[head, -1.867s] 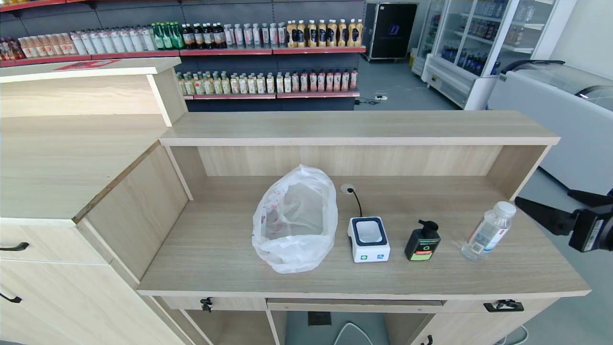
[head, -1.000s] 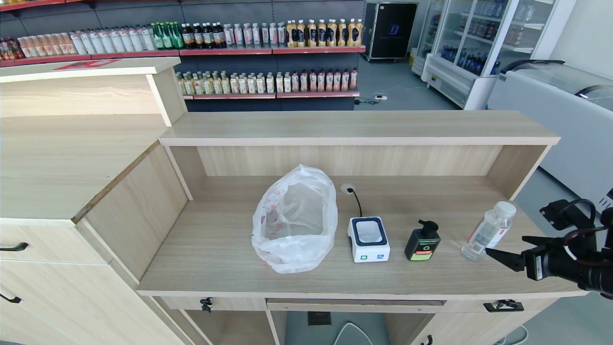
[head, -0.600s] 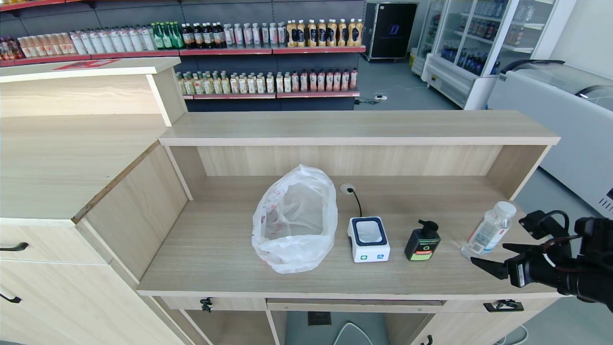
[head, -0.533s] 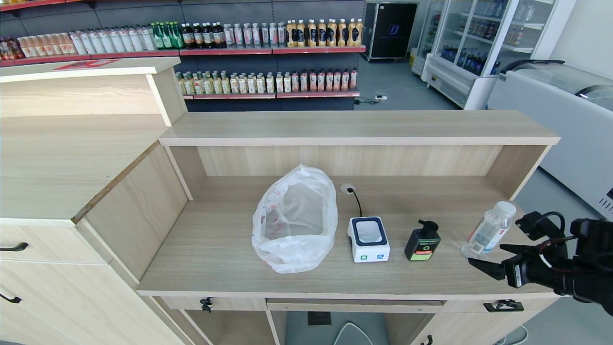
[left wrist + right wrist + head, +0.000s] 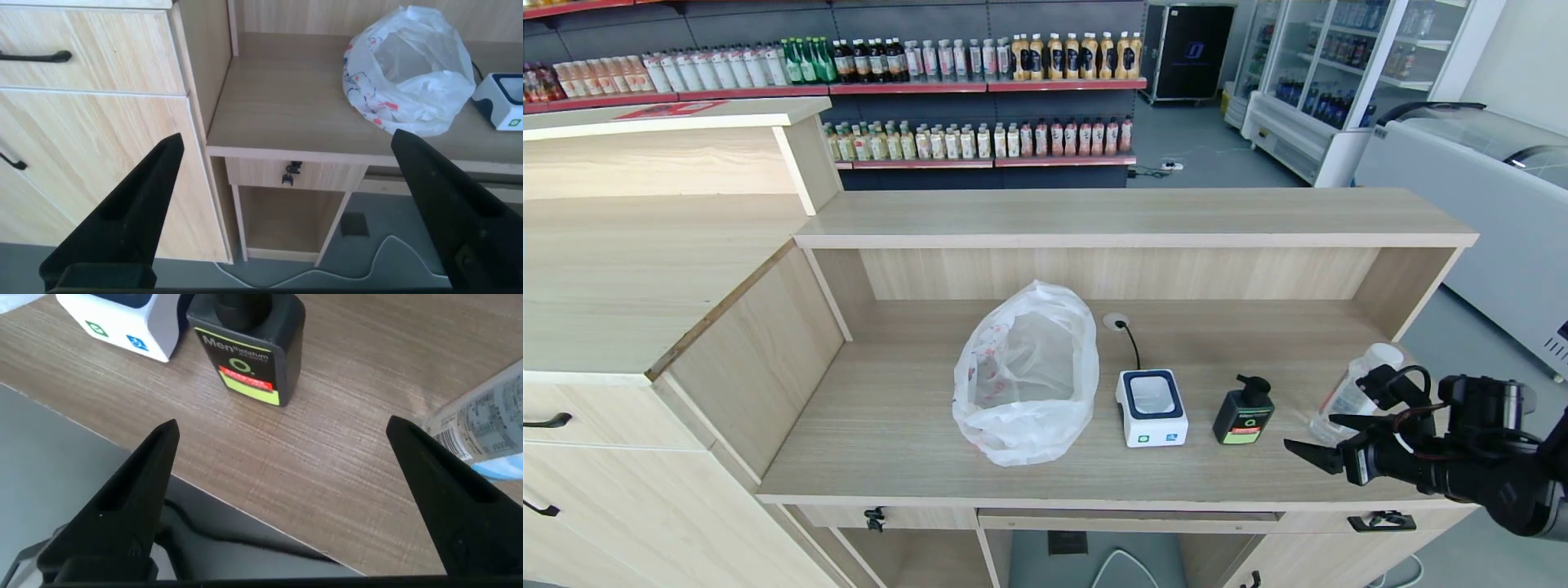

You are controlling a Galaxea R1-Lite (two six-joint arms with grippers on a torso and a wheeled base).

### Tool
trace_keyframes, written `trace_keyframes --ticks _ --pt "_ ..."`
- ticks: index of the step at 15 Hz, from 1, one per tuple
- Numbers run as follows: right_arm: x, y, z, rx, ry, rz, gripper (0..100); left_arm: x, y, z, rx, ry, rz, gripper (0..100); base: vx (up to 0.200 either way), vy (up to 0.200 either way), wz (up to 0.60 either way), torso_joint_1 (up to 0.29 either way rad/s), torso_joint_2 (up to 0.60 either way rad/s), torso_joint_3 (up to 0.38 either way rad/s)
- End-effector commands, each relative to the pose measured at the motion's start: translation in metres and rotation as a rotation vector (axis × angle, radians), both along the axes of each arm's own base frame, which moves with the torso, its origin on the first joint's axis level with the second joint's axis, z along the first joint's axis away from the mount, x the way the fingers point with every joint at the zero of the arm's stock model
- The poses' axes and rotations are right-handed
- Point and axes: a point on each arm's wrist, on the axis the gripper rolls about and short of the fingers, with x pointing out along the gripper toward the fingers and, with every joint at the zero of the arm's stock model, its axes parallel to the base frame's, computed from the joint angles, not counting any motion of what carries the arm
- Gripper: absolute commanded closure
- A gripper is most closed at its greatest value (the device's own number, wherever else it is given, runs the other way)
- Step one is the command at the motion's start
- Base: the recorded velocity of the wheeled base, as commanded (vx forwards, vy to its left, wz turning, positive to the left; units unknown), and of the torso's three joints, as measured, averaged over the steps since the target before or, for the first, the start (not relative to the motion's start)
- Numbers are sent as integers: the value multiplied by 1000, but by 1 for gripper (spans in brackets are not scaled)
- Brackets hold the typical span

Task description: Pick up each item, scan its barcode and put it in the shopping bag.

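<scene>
working at the right end of the counter (image 5: pixel 890 425) with the right gripper (image 5: pixel 1316 437) spread wide and grasping nothing, low near the front edge, fingers pointed toward the pump bottle (image 5: pixel 1243 412) and just in front of the water bottle (image 5: pixel 1343 396). with the left gripper (image 5: pixel 286 139) likewise spread and empty, held up in front of the counter's left part, well apart from everything. judging nothing bagged yet: both bottles standing right of the scanner (image 5: pixel 1151 406), the bag (image 5: pixel 1025 371) lying open-mouthed just left of it. cannot tell which bottle is meant first. could clip the water bottle with the far finger or the wrist, being so close beside it, and tip it over or roll it off the right end. could shove the pump bottle toward the scanner instead of straddling it if closing in off-centre. might pinch the pump head rather than the body and lose it on the lift. might scrape the counter edge, riding this low. further on, could cover the barcode with a finger and spoil the scan, or drag the flimsy bag shut on the drop.
</scene>
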Motion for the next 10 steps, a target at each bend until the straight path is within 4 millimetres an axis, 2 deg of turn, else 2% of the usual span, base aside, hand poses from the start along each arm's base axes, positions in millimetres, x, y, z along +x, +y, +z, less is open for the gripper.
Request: trace_keyframes --ticks 1,10 --pt "11 0 -8 23 -1 33 0 0 0 0 -1 0 1 0 0 0 0 0 0 0" --pt "44 13 -26 50 -23 125 0 0 0 0 -1 0 1 0 0 0 0 0 0 0"
